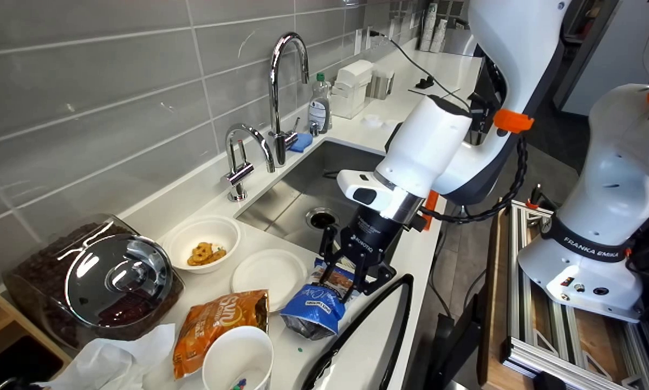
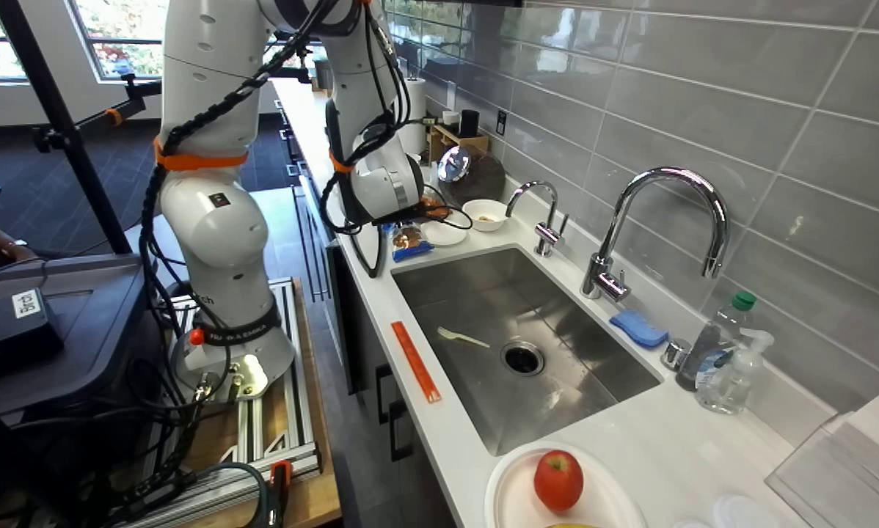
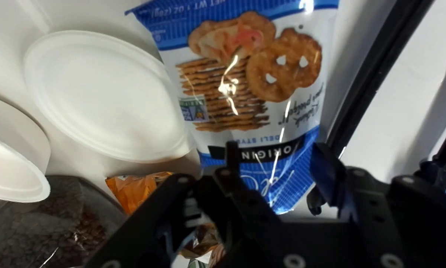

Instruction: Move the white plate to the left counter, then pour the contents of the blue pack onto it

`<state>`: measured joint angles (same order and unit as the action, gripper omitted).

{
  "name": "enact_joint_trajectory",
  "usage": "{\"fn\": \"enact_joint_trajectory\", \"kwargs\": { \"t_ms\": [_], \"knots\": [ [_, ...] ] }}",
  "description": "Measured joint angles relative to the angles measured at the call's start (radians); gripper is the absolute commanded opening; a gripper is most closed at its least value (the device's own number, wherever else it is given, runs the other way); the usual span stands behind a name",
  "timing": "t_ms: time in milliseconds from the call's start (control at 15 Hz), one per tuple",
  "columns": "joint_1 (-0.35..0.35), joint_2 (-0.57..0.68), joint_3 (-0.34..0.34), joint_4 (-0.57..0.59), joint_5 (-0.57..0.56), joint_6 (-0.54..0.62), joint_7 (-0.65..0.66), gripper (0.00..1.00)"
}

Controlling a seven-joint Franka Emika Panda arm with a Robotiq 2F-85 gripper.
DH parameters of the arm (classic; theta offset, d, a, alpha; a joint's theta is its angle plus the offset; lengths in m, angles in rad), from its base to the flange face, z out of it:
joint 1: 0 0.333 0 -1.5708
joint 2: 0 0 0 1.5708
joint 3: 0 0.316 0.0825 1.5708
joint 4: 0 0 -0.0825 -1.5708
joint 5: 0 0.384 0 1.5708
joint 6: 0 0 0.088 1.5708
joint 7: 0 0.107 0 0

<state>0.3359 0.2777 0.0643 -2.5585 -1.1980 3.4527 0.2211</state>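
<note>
Near my pincer [image 1: 334, 291] I see an orange snack bag [image 1: 219, 319], a sink [image 2: 502, 315] and a white bowl [image 1: 221, 232]; farther from it, a lidded jar [image 1: 56, 276] and an apple [image 2: 558, 480].

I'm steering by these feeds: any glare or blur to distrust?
Wrist view: white glare streaks cross the blue pack, and the claw looks dark and slightly soft; in both exterior views, highlights spot the shiny round lid and grey tiles.

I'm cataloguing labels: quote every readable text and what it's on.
"NET WT 1 OZ (28g)": glossy blue snack bag
"DELI STYLE": same bag
"ORIGIN", rest hidden: same bag
"Sun": crinkled orange snack bag
"ROBOTIQ": black jointed claw
"FRANKA EMIKA": black band on white robot base
Too small or blurred: other print, including white sticker on black box
</note>
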Motion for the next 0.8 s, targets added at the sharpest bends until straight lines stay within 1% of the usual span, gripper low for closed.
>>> {"fn": "enact_joint_trajectory", "kwargs": {
  "t_ms": [133,333,467,600,667,733,800],
  "knots": [
    [-0.011,0.002,0.012,-0.001,-0.008,0.000,0.010,0.99],
    [-0.022,0.003,0.016,0.001,-0.009,0.000,0.012,1.00],
    [-0.028,0.004,0.017,0.006,-0.009,0.000,0.012,0.97],
    [-0.034,0.008,0.022,0.014,-0.009,0.000,0.012,0.92],
    [-0.037,0.012,0.025,0.019,-0.009,0.000,0.012,0.86],
    [-0.040,0.018,0.029,0.024,-0.009,0.000,0.012,0.76],
    [-0.043,0.024,0.033,0.029,-0.009,-0.001,0.012,0.60]
  ]
}}
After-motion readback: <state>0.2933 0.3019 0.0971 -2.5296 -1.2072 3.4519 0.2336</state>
